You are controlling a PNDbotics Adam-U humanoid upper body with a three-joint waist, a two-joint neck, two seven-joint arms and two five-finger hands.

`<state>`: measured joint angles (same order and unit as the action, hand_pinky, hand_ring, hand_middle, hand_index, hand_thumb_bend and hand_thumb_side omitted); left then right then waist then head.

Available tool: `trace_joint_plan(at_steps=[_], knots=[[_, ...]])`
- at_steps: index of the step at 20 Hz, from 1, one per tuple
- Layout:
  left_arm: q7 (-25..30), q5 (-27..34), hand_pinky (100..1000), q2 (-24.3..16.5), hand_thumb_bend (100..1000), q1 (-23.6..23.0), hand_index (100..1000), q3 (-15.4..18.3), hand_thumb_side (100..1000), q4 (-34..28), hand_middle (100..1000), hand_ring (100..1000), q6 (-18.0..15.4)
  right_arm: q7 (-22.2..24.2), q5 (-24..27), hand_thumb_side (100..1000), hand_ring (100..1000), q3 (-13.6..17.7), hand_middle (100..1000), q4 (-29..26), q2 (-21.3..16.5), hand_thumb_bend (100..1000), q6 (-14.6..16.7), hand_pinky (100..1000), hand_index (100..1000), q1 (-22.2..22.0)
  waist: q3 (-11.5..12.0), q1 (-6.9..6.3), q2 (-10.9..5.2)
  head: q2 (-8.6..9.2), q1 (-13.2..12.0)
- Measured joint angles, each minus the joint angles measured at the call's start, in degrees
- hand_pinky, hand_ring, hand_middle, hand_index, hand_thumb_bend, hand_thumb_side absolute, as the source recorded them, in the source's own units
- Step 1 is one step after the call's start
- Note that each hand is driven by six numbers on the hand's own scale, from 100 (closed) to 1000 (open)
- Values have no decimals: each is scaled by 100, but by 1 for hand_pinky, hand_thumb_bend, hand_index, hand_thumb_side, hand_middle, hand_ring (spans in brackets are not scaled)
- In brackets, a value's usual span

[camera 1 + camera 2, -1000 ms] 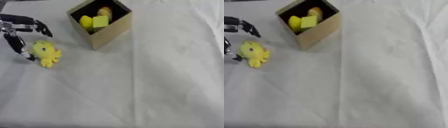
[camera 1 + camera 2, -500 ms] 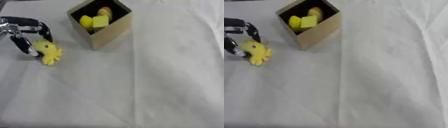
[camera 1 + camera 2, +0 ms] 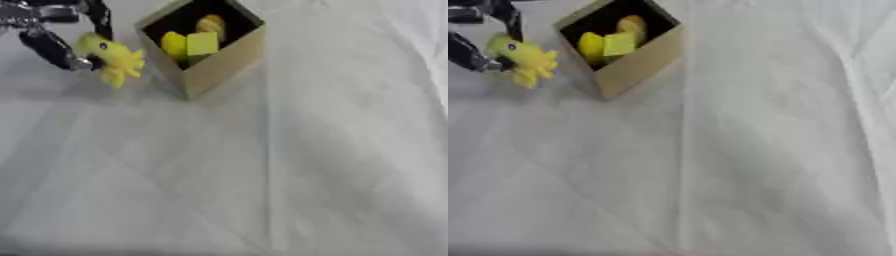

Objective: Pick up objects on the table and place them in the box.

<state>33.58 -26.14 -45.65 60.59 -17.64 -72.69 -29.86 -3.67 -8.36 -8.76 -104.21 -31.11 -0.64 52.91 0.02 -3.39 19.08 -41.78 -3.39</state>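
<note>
Left hand [image 3: 54,31] pinches our toy [image 3: 108,56] just left of the box [image 3: 203,45]; we carry it rightward over the rim.

No writing, label, brand or number can be read anywhere: not on the cardboard box [image 3: 214,60], not on the yellow toy [image 3: 112,59], and not on the white cloth over the desk [image 3: 289,165].
</note>
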Motion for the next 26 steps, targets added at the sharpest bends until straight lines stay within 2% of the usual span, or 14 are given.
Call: trace_joint_plan(at_steps=[3, 8, 14, 19, 20, 21, 22, 23, 24, 26], knots=[[0, -97, 722, 427, 263, 527, 543, 110, 100, 77, 516, 615, 0, 0, 0, 464, 841, -2, 628, -1, 3, 100, -2, 884, 816, 1, -9, -2, -7, 0, 4], [-71, -714, 726, 1198, 273, 1059, 551, 379, 100, 713, 521, 617, -71, 7, 0, 460, 841, -6, 628, -1, 20, 100, 0, 883, 815, 50, -101, 4, -7, 8, -14], [-443, -1934, 726, 1837, 302, 1209, 559, 733, 100, 1802, 527, 622, -271, 15, 3, 463, 841, -8, 628, -8, 98, 100, 5, 883, 815, 103, -214, 17, -4, 100, -108], [-881, -2610, 726, 2003, 302, 1218, 559, 856, 100, 2280, 527, 622, -440, 16, 6, 463, 841, -8, 628, -37, 118, 100, 3, 883, 815, 104, -216, 21, -1, 105, -127], [-939, -2674, 750, 2007, 373, 1220, 643, 877, 100, 2329, 583, 658, -458, 17, 7, 466, 841, -8, 628, -38, 119, 100, 3, 884, 815, 105, -222, 21, 1, 107, -130], [-997, -2738, 750, 2030, 373, 1218, 643, 915, 100, 2395, 583, 658, -453, 17, 9, 466, 841, -8, 628, -38, 122, 100, 2, 884, 815, 105, -244, 28, 5, 116, -139], [-1059, -2813, 814, 2079, 510, 1215, 848, 947, 100, 2467, 764, 790, -425, 19, 11, 465, 840, -8, 628, -39, 128, 100, 1, 883, 815, 107, -268, 36, 10, 133, -151], [-1118, -2898, 814, 2137, 510, 1210, 848, 964, 100, 2531, 764, 790, -383, 22, 13, 465, 840, -8, 628, -40, 138, 100, -2, 883, 815, 108, -277, 39, 15, 150, -157], [-1181, -2984, 861, 2183, 642, 1209, 963, 979, 307, 2575, 861, 870, -345, 24, 15, 464, 840, -8, 628, -40, 153, 100, -4, 883, 815, 109, -277, 39, 19, 153, -158], [-1319, -3150, 877, 2228, 657, 1206, 1000, 1002, 376, 2594, 899, 891, -273, 27, 16, 463, 840, -8, 628, -41, 164, 100, -7, 883, 815, 110, -275, 40, 20, 153, -159]])
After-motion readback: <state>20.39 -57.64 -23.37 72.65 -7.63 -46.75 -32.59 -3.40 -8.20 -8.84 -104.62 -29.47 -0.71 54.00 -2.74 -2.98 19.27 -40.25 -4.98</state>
